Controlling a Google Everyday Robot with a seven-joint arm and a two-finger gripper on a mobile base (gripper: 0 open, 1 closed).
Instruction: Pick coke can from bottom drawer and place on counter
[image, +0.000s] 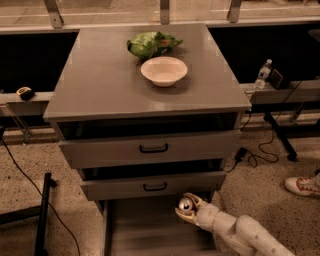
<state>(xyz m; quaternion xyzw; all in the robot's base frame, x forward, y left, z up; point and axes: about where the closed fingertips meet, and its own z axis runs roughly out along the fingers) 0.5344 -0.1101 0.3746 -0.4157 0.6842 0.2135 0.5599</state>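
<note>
My gripper (187, 208) is over the right side of the open bottom drawer (140, 232), just below the front of the middle drawer. Its fingers are closed around the coke can (185, 204), whose round silver top faces the camera; little of its side shows. The can is held clear of the drawer floor. My pale arm (240, 232) comes in from the lower right. The grey counter (100, 85) is the cabinet's top, well above the gripper.
A white bowl (164, 70) and a green leafy bundle (150, 44) sit on the counter's far middle. Two upper drawers (150, 148) with black handles stand partly open. A water bottle (262, 74) is at the right, a shoe (302, 186) on the floor.
</note>
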